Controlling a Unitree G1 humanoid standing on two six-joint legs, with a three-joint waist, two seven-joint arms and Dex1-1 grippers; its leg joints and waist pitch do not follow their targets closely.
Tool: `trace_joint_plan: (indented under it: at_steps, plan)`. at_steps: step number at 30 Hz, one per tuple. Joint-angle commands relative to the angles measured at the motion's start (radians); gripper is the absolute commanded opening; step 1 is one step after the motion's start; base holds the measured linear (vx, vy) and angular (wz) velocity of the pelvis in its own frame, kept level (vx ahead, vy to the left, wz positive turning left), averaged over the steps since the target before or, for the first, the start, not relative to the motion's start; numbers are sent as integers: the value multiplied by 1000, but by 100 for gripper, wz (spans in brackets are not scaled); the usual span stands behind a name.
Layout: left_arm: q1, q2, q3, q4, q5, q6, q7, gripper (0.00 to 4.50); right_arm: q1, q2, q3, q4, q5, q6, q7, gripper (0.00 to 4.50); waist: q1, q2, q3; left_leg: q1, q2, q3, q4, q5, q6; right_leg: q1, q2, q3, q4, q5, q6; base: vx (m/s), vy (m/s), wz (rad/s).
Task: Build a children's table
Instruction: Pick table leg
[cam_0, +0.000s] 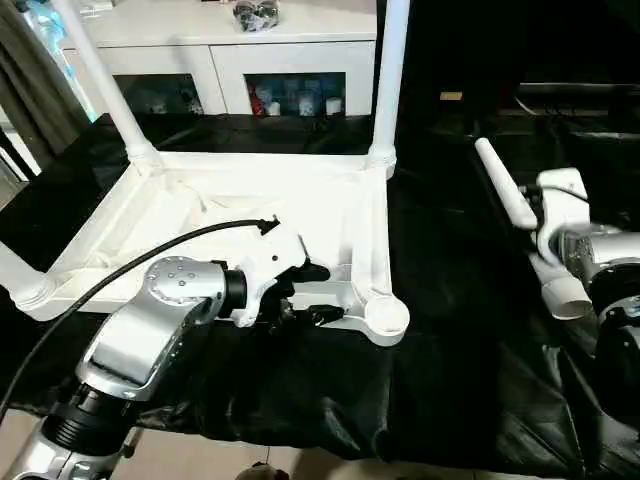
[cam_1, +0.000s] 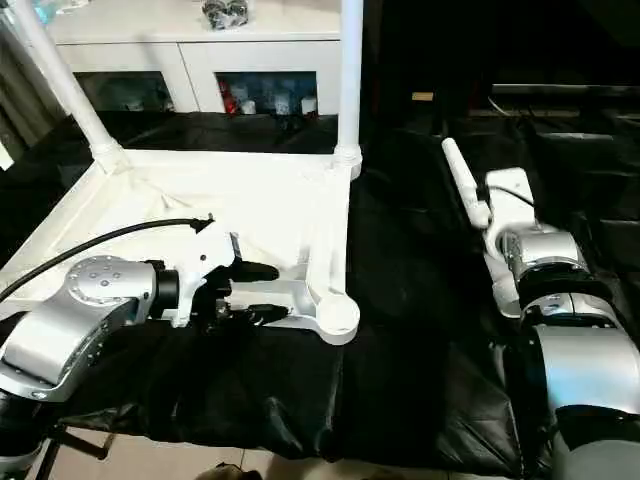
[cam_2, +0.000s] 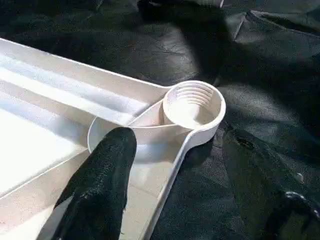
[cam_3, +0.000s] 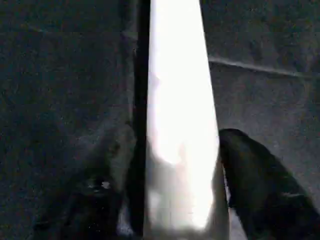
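— So where is the tabletop (cam_0: 300, 215)?

— Upside down on the black cloth (cam_0: 450, 330), legs standing in the sockets, except the empty near-right socket (cam_0: 387, 316).

— The step?

— Probably fitting the last leg (cam_0: 525, 225), which is between the right gripper's (cam_3: 175, 190) fingers; whether they press it, I cannot tell.

— And the left gripper (cam_0: 300, 295)?

— Forearm reaching across, jaws apart over the tabletop's near rim.

You get even overhead light in both head views, with the white ribbed plastic tabletop (cam_0: 300, 215) bright against the dark black cloth (cam_0: 460, 330). The long tapered white tubular leg (cam_3: 180, 125) glares, blurred, at your right wrist.
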Motion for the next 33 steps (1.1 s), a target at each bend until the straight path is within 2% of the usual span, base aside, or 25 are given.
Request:
trace_joint_plan:
  at_steps: [1, 4, 6, 7, 10, 11, 12, 16, 21, 23, 24, 26, 27, 29, 30, 32, 33]
  plan:
    - [-9, 13, 15, -22, -9, 8, -1, 313, -17, -10, -4, 31, -2, 36, 18, 245, 7, -29, -71, 9, 13, 3, -51, -206, 41, 52, -34, 23, -67, -203, -260, 0, 0, 0]
    - [-13, 9, 10, -25, -15, 8, 1, 313, -19, -17, 4, 52, -7, 55, 45, 227, 10, -28, -70, 11, 14, 3, -50, -217, 38, 50, -36, 23, -68, -226, -259, 0, 0, 0]
    - [-18, 6, 7, -26, -21, 8, 4, 313, -23, -23, 5, 66, -12, 65, 65, 215, 11, -32, -69, 11, 14, 4, -50, -224, 36, 49, -34, 24, -68, -234, -256, 0, 0, 0]
    - [-19, 5, 7, -26, -22, 7, 5, 313, -23, -25, 4, 68, -12, 68, 70, 194, 13, -31, -69, 10, 14, 4, -50, -221, 35, 49, -35, 24, -67, -232, -256, 0, 0, 0]
    - [-23, 4, 7, -24, -25, 5, 7, 313, -25, -32, 3, 74, -13, 75, 88, 182, 15, -33, -68, 11, 15, 4, -50, -222, 35, 47, -35, 24, -68, -241, -252, 0, 0, 0]
    - [-25, 4, 8, -22, -26, 3, 9, 313, -26, -35, 3, 76, -14, 77, 96, 182, 15, -33, -68, 11, 15, 4, -50, -229, 34, 46, -35, 24, -69, -251, -249, 0, 0, 0]
    - [-26, 4, 8, -20, -26, 2, 10, 313, -26, -37, 4, 77, -14, 78, 101, 179, 16, -39, -68, 11, 15, 4, -49, -229, 33, 47, -36, 25, -69, -259, -246, 0, 0, 0]
    - [-27, 3, 13, -15, -26, -4, 14, 313, -25, -45, 3, 82, -15, 77, 106, 178, 19, -40, -66, 11, 15, 4, -50, -240, 25, 44, -36, 25, -71, -288, -235, 0, 0, 0]
    - [-28, -5, 23, -5, -21, -34, 47, 313, -24, -56, -37, 87, 10, 58, 66, 178, 21, -42, -66, 13, 15, 3, -51, -254, 15, 43, -36, 26, -73, -299, -225, 0, 0, 0]
    - [-45, -60, 51, 37, 4, -81, 134, 313, -24, -61, -86, 79, 52, 28, 53, 178, 21, -46, -65, 11, 14, 4, -51, -255, 17, 43, -35, 26, -74, -302, -221, 0, 0, 0]
    - [-45, -60, 51, 37, 4, -81, 134, 313, -24, -61, -86, 79, 52, 28, 53, 178, 25, -45, -66, 17, 14, 6, -48, -258, 17, 39, -36, 27, -78, -306, -220, 0, 0, 0]
    - [-71, -131, 103, 86, 10, -122, 237, 313, -23, -64, -142, 58, 110, -3, 84, 178, 25, -47, -67, 9, 13, 4, -48, -246, 22, 45, -35, 25, -74, -284, -219, 0, 0, 0]
    - [-71, -131, 103, 86, 10, -122, 237, 313, -23, -64, -142, 58, 110, -3, 84, 178, 26, -50, -69, 10, 14, 4, -48, -239, 28, 47, -37, 25, -74, -271, -218, 0, 0, 0]
    - [-93, -199, 156, 110, -24, -124, 316, 313, -13, -58, -222, 10, 199, -34, 159, 178, 25, -44, -70, 5, 14, 4, -46, -214, 38, 50, -35, 24, -70, -234, -226, 0, 0, 0]
    - [-100, -225, 175, 117, -40, -117, 344, 313, -4, -53, -257, -17, 238, -46, 193, 177, 28, -47, -72, 4, 13, 6, -42, -199, 52, 53, -36, 24, -67, -198, -235, 0, 0, 0]
    - [-115, -261, 198, 137, -57, -91, 385, 313, 27, -33, -299, -95, 296, -75, 270, 177, 30, -44, -76, -1, 13, 4, -39, -168, 75, 56, -36, 22, -62, -154, -244, 0, 0, 0]
    - [-124, -279, 206, 154, -62, -87, 404, 313, 58, -11, -327, -177, 347, -62, 326, 177, 29, -45, -75, -4, 10, 6, -38, -157, 97, 56, -31, 21, -62, -134, -246, 0, 0, 0]
